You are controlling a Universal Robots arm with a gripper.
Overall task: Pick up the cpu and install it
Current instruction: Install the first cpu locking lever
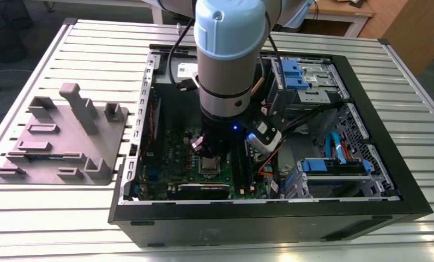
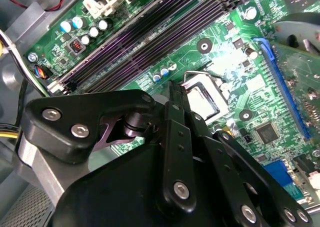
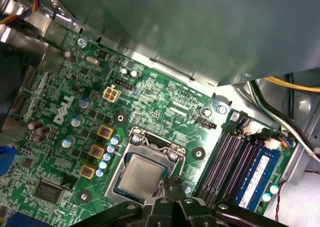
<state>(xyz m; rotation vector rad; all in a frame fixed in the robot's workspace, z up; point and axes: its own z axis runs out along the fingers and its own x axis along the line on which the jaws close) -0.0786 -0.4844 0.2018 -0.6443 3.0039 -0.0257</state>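
While the cpu (image 3: pixel 141 176) lies flat in the socket frame (image 3: pixel 150 152) on the motherboard (image 3: pixel 60 152) (near its memory-slot edge), the gripper (image 3: pixel 176 183) hovers just above — fingers together, holding nothing.

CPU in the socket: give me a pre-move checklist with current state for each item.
1. Small square silvery-grey cpu lies inside the silver metal socket frame on the green motherboard: ok.
2. Cpu sits flat and square to the frame: looks ok in the first wrist view; full seating cannot tell.
3. Black gripper is right over the socket edge, next to the cpu: ok.
4. Gripper released from the cpu: ok.
5. Socket frame latched down over the cpu: cannot tell.
6. Grey plastic holder tray outside the black computer case carries no cpu in the exterior view: ok.
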